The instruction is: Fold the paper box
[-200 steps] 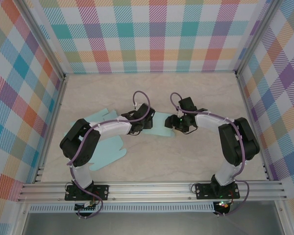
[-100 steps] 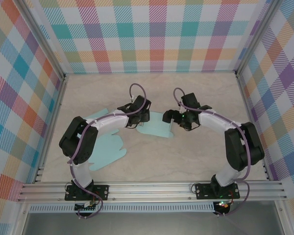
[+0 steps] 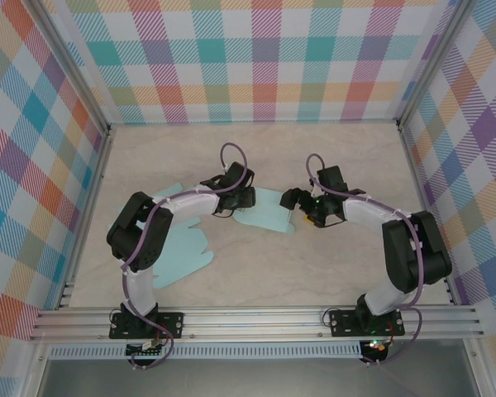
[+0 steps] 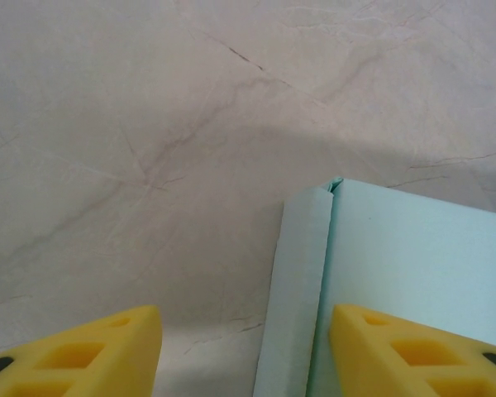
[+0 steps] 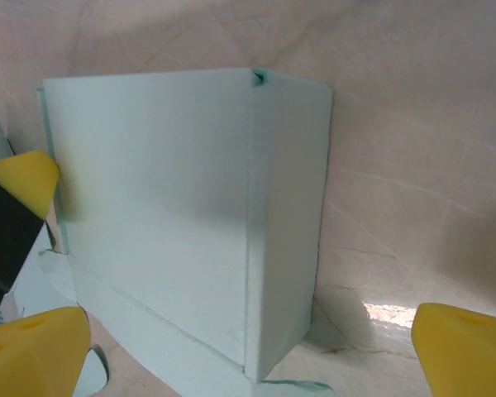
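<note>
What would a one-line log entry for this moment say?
paper box: partly folded, two panels raised, rest flat on table | left gripper: open, over box's creased edge | right gripper: wide open, facing raised panels, not touching

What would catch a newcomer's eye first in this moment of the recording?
The pale teal paper box, spread on the marble-look table left of centre, stands out first, with both arms bent inward over its right end. There the left end effector and the right end effector face each other, both open, on either side of a panel with a creased side flap. Bright plaid walls enclose the table.
</note>
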{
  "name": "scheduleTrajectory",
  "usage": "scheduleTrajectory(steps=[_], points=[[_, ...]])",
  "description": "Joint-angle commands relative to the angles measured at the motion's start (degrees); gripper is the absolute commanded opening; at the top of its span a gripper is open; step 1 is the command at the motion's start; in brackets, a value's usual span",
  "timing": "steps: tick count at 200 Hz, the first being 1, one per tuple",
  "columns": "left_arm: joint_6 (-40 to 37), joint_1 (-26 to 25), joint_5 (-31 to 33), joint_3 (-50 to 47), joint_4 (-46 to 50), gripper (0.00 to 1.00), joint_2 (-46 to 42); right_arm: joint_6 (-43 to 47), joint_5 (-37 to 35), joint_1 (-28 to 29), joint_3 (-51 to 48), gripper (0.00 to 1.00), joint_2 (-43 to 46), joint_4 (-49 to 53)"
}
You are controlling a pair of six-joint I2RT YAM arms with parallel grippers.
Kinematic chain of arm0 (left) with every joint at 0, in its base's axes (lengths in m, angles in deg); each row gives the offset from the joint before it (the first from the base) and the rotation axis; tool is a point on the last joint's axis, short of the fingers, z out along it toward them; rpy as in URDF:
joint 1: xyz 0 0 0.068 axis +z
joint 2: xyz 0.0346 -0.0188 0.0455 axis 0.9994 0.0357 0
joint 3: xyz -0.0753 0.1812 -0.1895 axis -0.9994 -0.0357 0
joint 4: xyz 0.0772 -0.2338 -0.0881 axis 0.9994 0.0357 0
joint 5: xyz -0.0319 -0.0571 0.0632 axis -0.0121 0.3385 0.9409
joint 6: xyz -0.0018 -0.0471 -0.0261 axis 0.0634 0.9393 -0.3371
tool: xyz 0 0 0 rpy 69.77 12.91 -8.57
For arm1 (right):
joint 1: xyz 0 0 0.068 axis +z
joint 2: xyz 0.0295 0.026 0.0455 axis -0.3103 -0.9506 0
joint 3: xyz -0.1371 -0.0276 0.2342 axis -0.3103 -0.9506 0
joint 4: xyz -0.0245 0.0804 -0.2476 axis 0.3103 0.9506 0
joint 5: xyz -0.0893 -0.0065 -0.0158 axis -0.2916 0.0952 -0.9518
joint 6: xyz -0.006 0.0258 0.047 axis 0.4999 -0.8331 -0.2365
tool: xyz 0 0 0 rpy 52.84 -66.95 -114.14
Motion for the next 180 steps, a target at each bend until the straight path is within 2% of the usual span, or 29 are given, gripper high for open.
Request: scheduleTrajectory(steps=[1, 16, 53, 100, 180], points=[[-0.14, 0.50, -2.38, -2.24, 1.29, 0.55, 2.49, -3.76, 4.72, -0.83, -2.37, 1.00, -1.49, -7.00], [0.31, 0.72, -2.73, -3.08, 0.87, 0.53, 2.60, -4.57, 5.93, -0.86, -3.71, 1.00, -2.48, -10.27], [1.86, 2.46, -5.49, -5.66, -0.96, 0.36, 2.60, -5.77, 8.26, -1.24, -5.56, 0.96, -5.76, -17.47], [2.45, 4.78, -9.45, -7.16, -2.59, 0.26, 2.45, -8.82, 13.74, -1.30, -7.18, 0.88, -10.21, -31.14], [2.37, 5.25, -11.89, -6.27, -2.69, 0.25, 2.01, -12.87, 19.22, -0.82, -7.80, 0.69, -12.46, -44.27]])
